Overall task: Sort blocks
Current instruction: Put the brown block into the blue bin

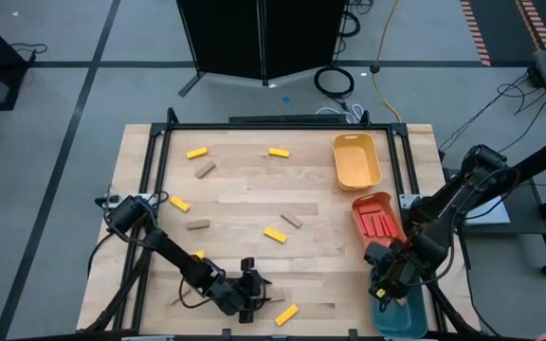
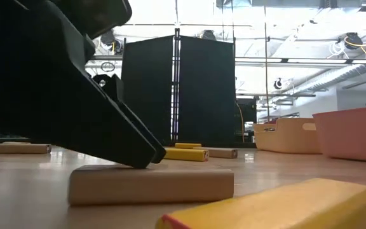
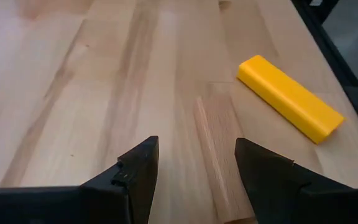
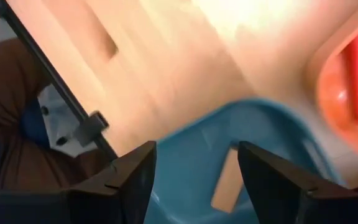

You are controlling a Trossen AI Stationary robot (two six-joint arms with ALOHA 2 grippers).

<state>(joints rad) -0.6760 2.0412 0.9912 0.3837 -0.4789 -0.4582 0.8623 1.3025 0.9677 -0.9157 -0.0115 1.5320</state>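
Note:
Yellow and tan blocks lie scattered flat on the wooden table [image 1: 245, 189]. My left gripper [image 1: 251, 296] is low at the near edge and open. Its fingers [image 3: 138, 165] are above a tan block [image 3: 219, 155], which also shows in the low view [image 2: 151, 184]. A yellow block [image 3: 291, 99] lies just beyond it, also visible from above [image 1: 286, 314]. My right gripper [image 1: 387, 282] hangs open over the teal tray [image 4: 179, 171], where one tan block [image 4: 227, 180] lies. The orange tray [image 1: 375, 216] holds red blocks. My left gripper's fingers slant down from the table's left and are still above the tan block. In the low view one fingertip [image 2: 146, 159] reaches the block's top edge [image 2: 170, 169]; I cannot tell whether it touches. The block lies flat on the table.
A yellow tray [image 1: 356, 159] stands at the far right, behind the orange one. More yellow blocks [image 1: 274, 234] and tan blocks [image 1: 292, 221] lie mid-table. A black frame rail [image 1: 410, 170] runs along the right side.

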